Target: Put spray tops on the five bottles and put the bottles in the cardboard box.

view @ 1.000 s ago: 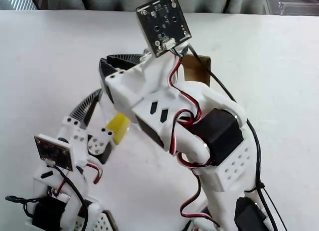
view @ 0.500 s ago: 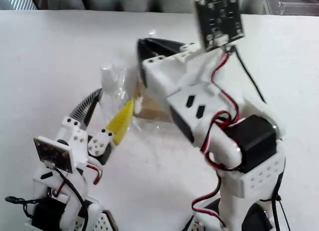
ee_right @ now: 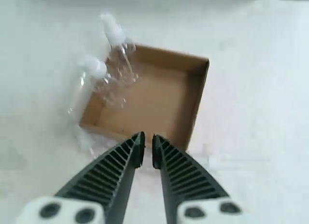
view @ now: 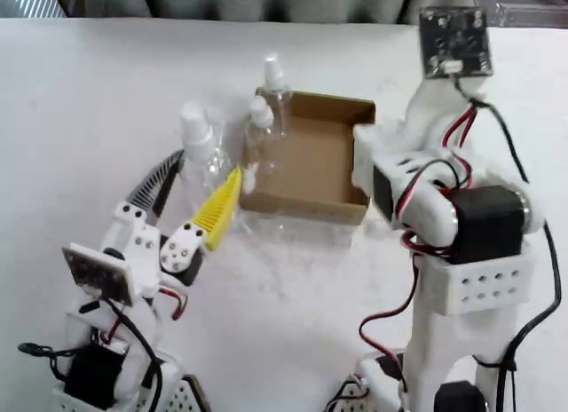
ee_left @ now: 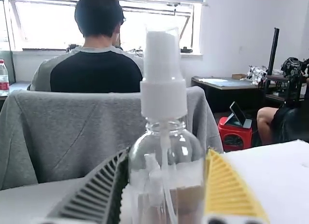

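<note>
Holding the bottle [ee_left: 164,151] upright, top [ee_left: 163,74] already on, long axis straight up from the table [view: 80,83]; cannot tell whether resting on it or just clear. Clamped about the body by the left gripper [view: 209,170], black finger [ee_left: 96,195] on one side, yellow finger [ee_left: 231,190] on the other. Just beside, on the yellow finger's side, the box [view: 302,206], open upward. At the box wall nearest that grip, a second bottle [view: 257,146] and, farther back, a third bottle [view: 275,97], both capped and upright; cannot tell whether the second stands inside the wall or against it from outside. Raised above the box and apart from all three bottles, the right gripper [ee_right: 147,137], fingers [ee_right: 123,161] all but together with nothing between them. Looks like work for the left arm alone, being the nearer and already loaded. Probably calls for a lift to clear the wall, a short sideways carry toward the yellow finger's side, then a lowering onto free box floor. Best to aim past the second and third bottles, since crowding that wall risks tipping them.
</note>
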Robot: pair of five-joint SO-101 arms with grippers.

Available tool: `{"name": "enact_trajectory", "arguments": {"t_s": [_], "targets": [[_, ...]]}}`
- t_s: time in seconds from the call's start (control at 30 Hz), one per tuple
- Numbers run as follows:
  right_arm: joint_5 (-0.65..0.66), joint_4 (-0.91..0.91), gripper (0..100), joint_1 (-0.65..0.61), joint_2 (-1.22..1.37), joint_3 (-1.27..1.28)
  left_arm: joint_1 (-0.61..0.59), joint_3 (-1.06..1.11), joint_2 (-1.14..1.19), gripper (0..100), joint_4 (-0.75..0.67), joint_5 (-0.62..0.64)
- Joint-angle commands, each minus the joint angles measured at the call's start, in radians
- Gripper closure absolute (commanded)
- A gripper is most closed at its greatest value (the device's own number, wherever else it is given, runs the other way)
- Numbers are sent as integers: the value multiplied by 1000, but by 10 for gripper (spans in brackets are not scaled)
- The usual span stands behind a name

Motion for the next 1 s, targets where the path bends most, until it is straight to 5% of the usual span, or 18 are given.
{"name": "enact_trajectory", "arguments": {"t_s": [0.0, 0.4, 0.97], "targets": [[83, -48, 984, 59, -133, 249, -25, -14, 1, 980, -37, -6], [164, -582, 984, 223, -605, 1128, -111, -187, 352, 980, -44, -2], [158, -794, 984, 495, -1059, 1758, -82, -258, 664, 980, -262, -2]]}}
